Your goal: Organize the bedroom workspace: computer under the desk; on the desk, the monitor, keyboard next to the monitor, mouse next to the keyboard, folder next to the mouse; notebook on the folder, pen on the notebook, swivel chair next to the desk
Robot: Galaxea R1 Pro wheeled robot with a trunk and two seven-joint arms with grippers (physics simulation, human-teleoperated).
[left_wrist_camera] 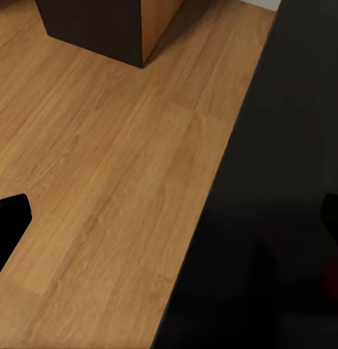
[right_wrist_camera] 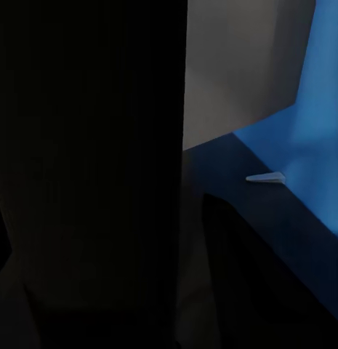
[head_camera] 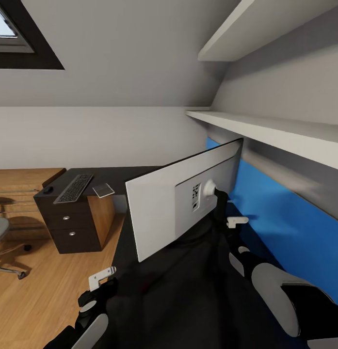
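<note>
Grey monitor [head_camera: 181,203] back with an unreadable label on the desk [head_camera: 139,173]; both pincers' states impossible to tell.

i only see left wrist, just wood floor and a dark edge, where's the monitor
Observer: In the head view the monitor is tilted over the dark desk, with its back toward the camera.
Operator: is the keyboard on the desk
Observer: Yes, the keyboard lies on the far end of the desk, above the drawer unit.
Operator: where's the right pincer
Observer: The right pincer is by the monitor's stand mount, on the side nearer the blue wall. I cannot tell whether it is gripping anything.
</note>
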